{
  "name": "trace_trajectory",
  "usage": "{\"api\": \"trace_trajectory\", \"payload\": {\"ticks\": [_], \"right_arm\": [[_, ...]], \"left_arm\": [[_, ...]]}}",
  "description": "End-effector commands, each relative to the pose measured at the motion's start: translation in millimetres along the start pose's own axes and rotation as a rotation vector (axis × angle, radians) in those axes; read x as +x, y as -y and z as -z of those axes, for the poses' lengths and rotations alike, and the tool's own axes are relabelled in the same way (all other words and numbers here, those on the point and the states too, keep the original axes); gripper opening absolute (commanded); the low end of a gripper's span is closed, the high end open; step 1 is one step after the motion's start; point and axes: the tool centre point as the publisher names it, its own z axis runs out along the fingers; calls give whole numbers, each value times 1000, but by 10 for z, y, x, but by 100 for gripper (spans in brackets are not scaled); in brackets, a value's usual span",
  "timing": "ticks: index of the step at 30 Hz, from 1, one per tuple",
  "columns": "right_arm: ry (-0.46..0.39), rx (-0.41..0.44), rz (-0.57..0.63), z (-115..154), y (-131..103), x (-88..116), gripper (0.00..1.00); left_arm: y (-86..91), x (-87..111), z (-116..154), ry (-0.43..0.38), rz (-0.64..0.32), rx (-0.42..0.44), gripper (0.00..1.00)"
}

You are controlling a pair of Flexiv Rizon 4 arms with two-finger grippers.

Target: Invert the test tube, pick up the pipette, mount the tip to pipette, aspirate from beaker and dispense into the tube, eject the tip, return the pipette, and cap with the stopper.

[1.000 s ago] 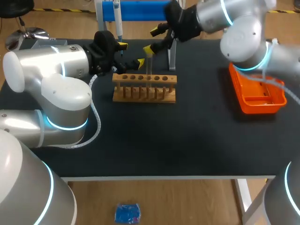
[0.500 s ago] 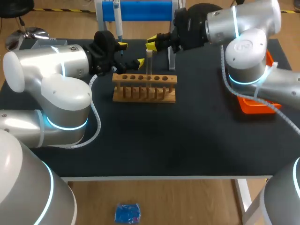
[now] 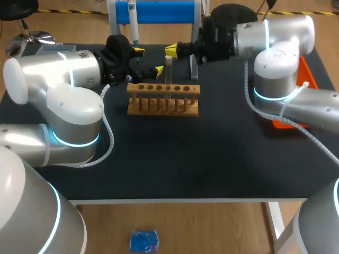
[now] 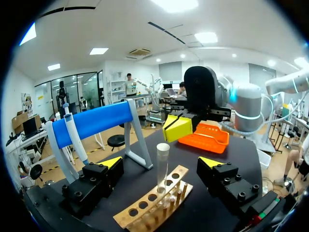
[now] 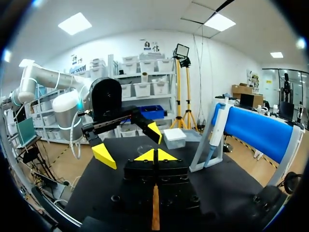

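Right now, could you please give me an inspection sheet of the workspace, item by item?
Surface: black table, carrying the items below.
Job's things: test tube upright in the wooden rack; pipette hanging on the blue stand; beaker, tips and stopper not made out.
Clutter: orange tray, partly hidden behind the right arm.
Grippers: left gripper open, both fingers short of the tube, not touching it; right gripper shut, empty, near the tube's top.
Cables: white coiled cable along the left arm; a similar one on the right arm.
Surroundings: nothing seen reaching over the table.
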Motion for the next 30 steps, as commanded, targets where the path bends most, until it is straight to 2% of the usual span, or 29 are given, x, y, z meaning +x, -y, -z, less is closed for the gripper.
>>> {"api": "trace_trajectory", "payload": {"ticks": [1,30], "right_arm": [[-1,-57,16,7,47,11,0],[5,-60,-6,-68,242,-72,0]], "left_arm": [[2,-4,1,-1,0,-3,100],[2,-4,1,-1,0,-3,100]]}}
